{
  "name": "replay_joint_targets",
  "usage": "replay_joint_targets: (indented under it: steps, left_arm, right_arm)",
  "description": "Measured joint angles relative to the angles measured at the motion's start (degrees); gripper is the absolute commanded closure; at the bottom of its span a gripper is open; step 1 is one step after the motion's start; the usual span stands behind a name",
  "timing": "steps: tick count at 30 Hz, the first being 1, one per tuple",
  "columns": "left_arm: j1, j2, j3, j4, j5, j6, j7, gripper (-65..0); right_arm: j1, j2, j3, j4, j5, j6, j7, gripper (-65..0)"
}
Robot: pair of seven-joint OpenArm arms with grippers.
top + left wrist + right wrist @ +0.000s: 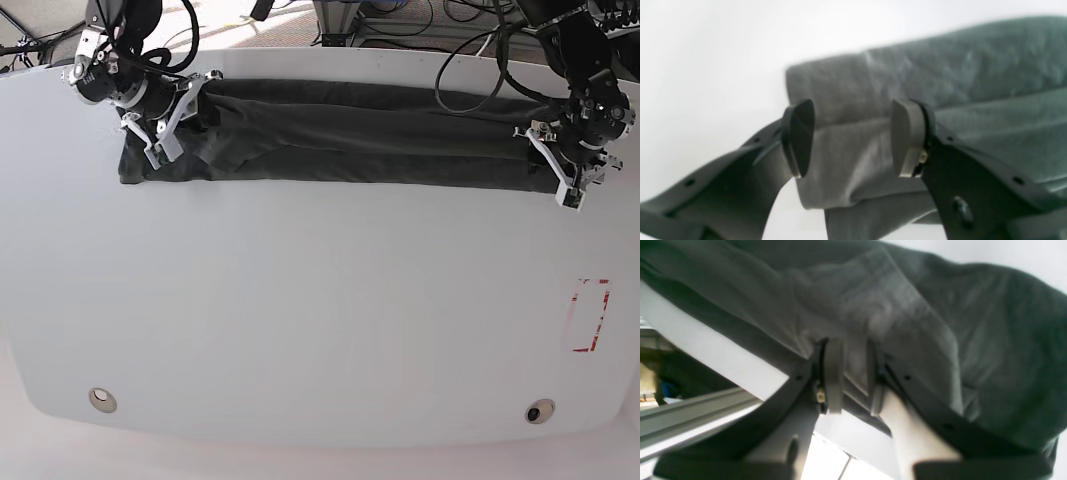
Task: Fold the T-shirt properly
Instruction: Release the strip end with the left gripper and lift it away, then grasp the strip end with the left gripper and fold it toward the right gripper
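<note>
Lying as a long folded band across the far side of the table (320, 330), the T-shirt (340, 135) looks soft, light, floppy; likely sags w/o two-end support. Right tool (851, 376) hovers over its edge; left tool (853, 136) gapes around the other end, not clamping.

I see a white table (300, 330) with a red rectangular marking (590, 316) near one edge, two round fittings (101, 400) along the near rim, and dark cables (470, 35) beyond the far edge.
</note>
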Motion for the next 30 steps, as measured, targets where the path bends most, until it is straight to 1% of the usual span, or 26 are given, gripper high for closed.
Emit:
replay_joint_targets:
  steps: [1,3,5,6,8,10,11,12,14,17,19,22,25,28,30]
  left_arm:
    - [-0.09,0.02,0.0,0.39,0.02,0.0,-0.07,-34.3]
    - [-0.02,0.15,0.02,0.98,0.0,-0.02,0.13,-34.4]
    - [0.2,0.09,0.0,2.6,-2.75,0.0,0.7,-34.7]
    - [0.2,-0.02,-0.11,3.43,-4.68,0.02,1.33,-35.6]
    - [-0.31,-0.07,-1.42,4.37,-9.35,-0.17,4.33,-40.4]
    - [-1.53,-0.04,-4.61,4.39,-11.87,-0.2,8.81,-44.2]
    - [-2.05,-0.02,-6.78,4.37,-13.25,-0.26,11.85,-46.0]
    - [-2.47,-0.61,-9.51,4.15,-13.99,-0.13,13.29,-46.9]
    - [-3.06,-2.69,-13.6,2.49,-17.7,0.04,16.02,-47.2]
    - [-2.67,-4.09,-17.09,-0.55,-23.3,0.02,16.63,-47.5]
    - [-2.01,-5.14,-18.56,-3.26,-25.38,0.04,16.74,-47.5]
    - [-1.31,-7.98,-18.71,-8.48,-28.2,0.04,17.03,-47.6]
    - [-1.22,-10.08,-18.62,-12.94,-32.68,0.04,16.76,-47.6]
    - [-1.31,-11.17,-17.33,-16.09,-33.92,0.02,16.74,-47.6]
    - [-1.53,-11.13,-16.37,-17.79,-33.92,0.04,16.72,-47.6]
  right_arm:
    - [0.09,-0.94,-0.76,-0.28,-2.89,0.0,0.26,-10.9]
    - [0.28,-2.14,-2.05,-0.96,-8.68,0.0,3.21,-10.9]
    - [0.81,-2.58,-3.78,-2.08,-12.63,0.0,4.5,-10.9]
    - [0.92,-2.69,-4.63,-2.84,-13.2,0.0,5.31,-10.9]
    - [1.11,-2.78,-5.38,-5.2,-13.6,0.15,8.04,-10.9]
    - [1.25,-2.67,-5.25,-7.37,-14.25,0.07,8.22,-10.9]
    - [1.2,-2.32,-5.07,-7.89,-13.66,0.09,9.22,-10.9]
    - [1.14,-1.77,-5.16,-8.31,-13.31,0.09,9.86,-10.9]
    - [1.09,-1.29,-5.16,-8.61,-12.98,0.2,9.86,-10.9]
    - [1.07,-1.29,-5.16,-8.7,-13.16,0.2,10.03,-10.9]
    - [1.05,-1.29,-5.14,-8.7,-13.07,0.2,10.08,-10.9]
    - [1.09,-1.14,-5.16,-8.72,-12.98,0.2,10.03,-10.9]
    - [1.09,-1.14,-5.16,-8.7,-13.18,0.2,10.03,-10.9]
    - [1.09,-1.14,-5.16,-8.7,-13.11,0.2,10.05,-10.9]
    - [1.11,-1.16,-5.16,-8.7,-13.14,0.2,10.01,-10.9]
